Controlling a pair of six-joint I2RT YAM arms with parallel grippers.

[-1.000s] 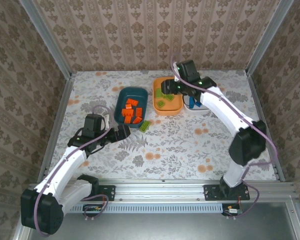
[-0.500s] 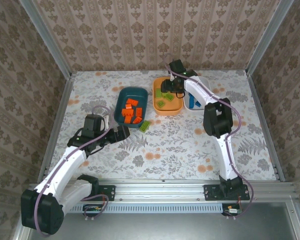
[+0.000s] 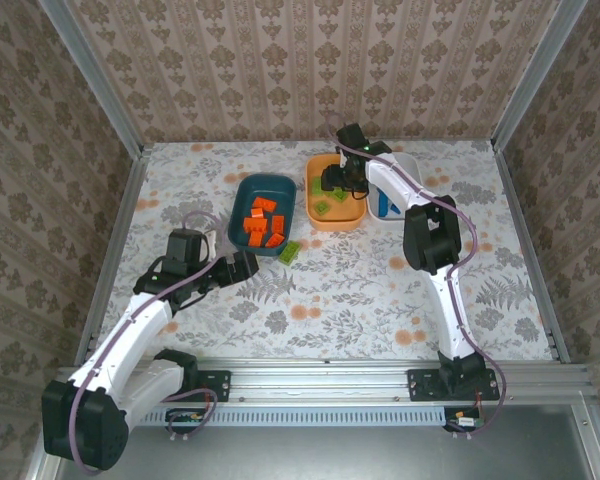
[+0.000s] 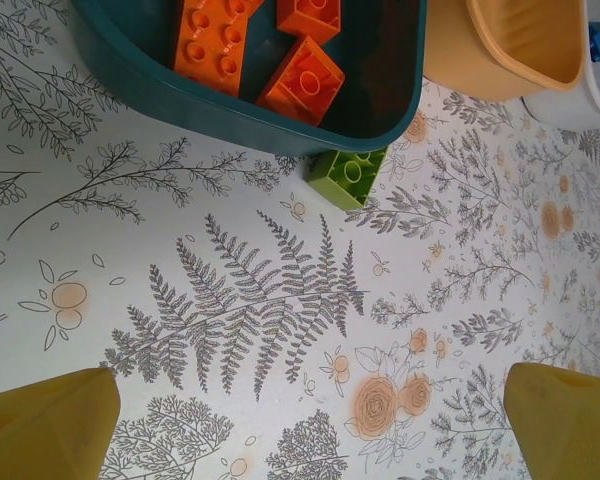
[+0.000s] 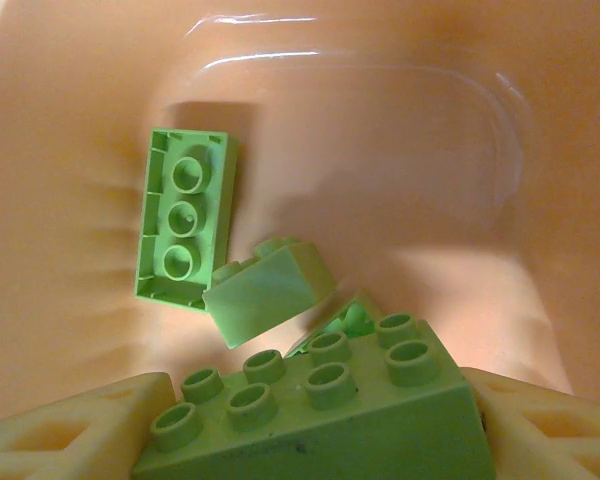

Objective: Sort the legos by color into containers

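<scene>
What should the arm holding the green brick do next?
Probably open the right fingers and drop the green brick: it hangs just above the orange bin, where other green bricks already lie.

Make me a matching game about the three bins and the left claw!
Things:
1. teal bin
2. orange bin
3. white bin
4. left claw

What goes with it:
A. blue legos inside
B. open, holding nothing
C. orange legos inside
D. green legos inside

Right pairs: 1-C, 2-D, 3-A, 4-B.
</scene>
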